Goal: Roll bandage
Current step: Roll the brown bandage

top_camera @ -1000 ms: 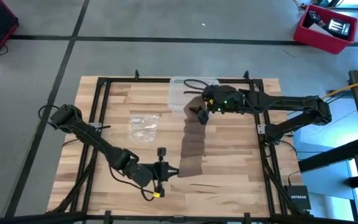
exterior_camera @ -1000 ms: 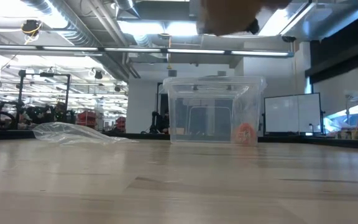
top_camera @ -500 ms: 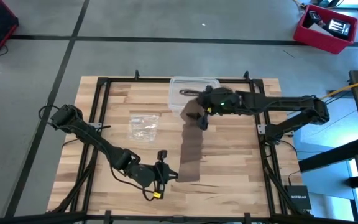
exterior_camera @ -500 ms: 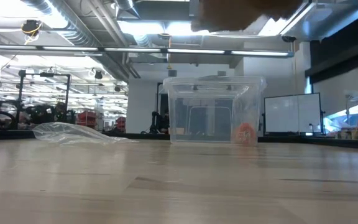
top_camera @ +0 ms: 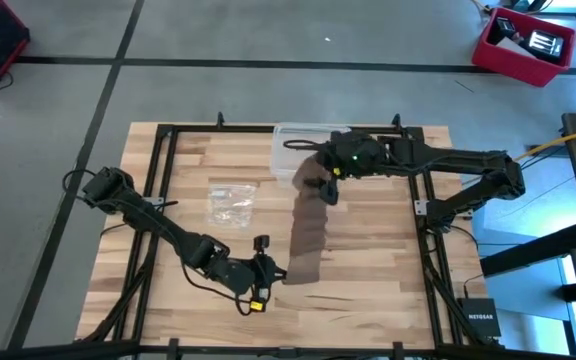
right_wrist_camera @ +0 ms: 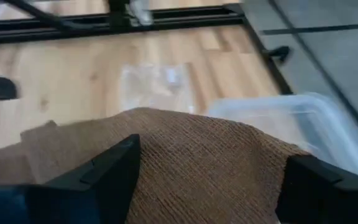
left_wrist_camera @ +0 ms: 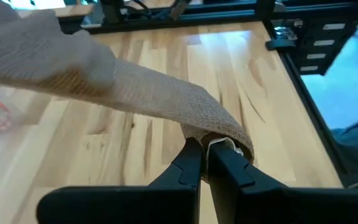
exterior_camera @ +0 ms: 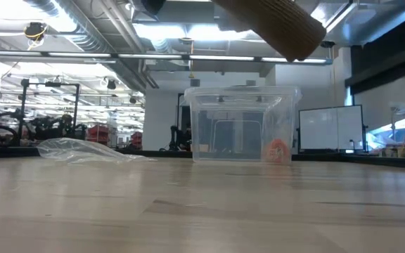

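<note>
The brown bandage point(top_camera: 308, 235) is a strip stretched out from the table's near middle toward the far side. It is held at both ends and I see no part of it on the table. My left gripper point(top_camera: 276, 272) is shut on its near end point(left_wrist_camera: 216, 124). My right gripper point(top_camera: 323, 188) has its far end, close to the clear plastic box point(top_camera: 298, 145). In the right wrist view the bandage point(right_wrist_camera: 204, 155) fills the gap between the two wide-set fingers. In the low view the bandage point(exterior_camera: 273, 24) shows at the top, bowed like a tube. My left gripper pinches the bandage's near end point(left_wrist_camera: 225, 134) between its two fingertips, and the cloth folds over them there. The fingers slant down from the table's left. The strip runs up and away from them, clear of the table. My right gripper holds the bandage's far end across its width, one finger point(right_wrist_camera: 104, 168) at each long edge. The cloth point(right_wrist_camera: 185, 130) bulges into an arch between the fingers. This end is lifted clear of the table.
The clear plastic box point(exterior_camera: 241, 123) stands at the far middle of the table with something orange inside. A small clear plastic bag point(top_camera: 231, 203) lies to the left of the bandage. A black frame runs around the table's edge.
My left arm has stayed about where it was, still holding the near end. In the low view the lifted bandage has come lower into the picture and now shows as a sharp tube shape. Both holds are unchanged.
</note>
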Robot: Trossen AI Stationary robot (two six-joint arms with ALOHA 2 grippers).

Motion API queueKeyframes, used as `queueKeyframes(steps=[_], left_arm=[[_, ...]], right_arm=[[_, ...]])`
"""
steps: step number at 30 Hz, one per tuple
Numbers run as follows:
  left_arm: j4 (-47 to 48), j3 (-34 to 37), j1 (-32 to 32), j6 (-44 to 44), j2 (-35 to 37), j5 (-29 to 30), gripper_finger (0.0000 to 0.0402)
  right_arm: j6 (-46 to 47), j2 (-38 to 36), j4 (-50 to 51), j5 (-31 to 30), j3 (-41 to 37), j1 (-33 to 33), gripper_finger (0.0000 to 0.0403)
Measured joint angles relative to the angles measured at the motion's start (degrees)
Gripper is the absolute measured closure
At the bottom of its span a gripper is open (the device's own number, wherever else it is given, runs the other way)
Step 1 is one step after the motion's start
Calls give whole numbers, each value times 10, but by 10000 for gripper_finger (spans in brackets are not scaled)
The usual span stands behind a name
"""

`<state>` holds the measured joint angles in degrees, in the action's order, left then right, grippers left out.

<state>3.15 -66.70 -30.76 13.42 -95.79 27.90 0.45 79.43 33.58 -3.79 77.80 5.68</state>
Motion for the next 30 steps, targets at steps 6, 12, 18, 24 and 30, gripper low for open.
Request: queueKeyframes(steps=[6,12,18,24,30], left_arm=[[18,0,2,24,0,-21,394],[20,0,8,27,0,-21,394],[18,0,12,24,0,-19,394],[17,0,13,31,0,-19,394],[28,0,15,21,0,-20,394]], right_arm=[[-35,1,149,120,-1,3,98],[-7,1,121,84,-4,-4,98],[-9,2,56,48,3,-11,98],[-68,8,93,46,1,-18,98],[-41,7,121,48,1,-15,98]])
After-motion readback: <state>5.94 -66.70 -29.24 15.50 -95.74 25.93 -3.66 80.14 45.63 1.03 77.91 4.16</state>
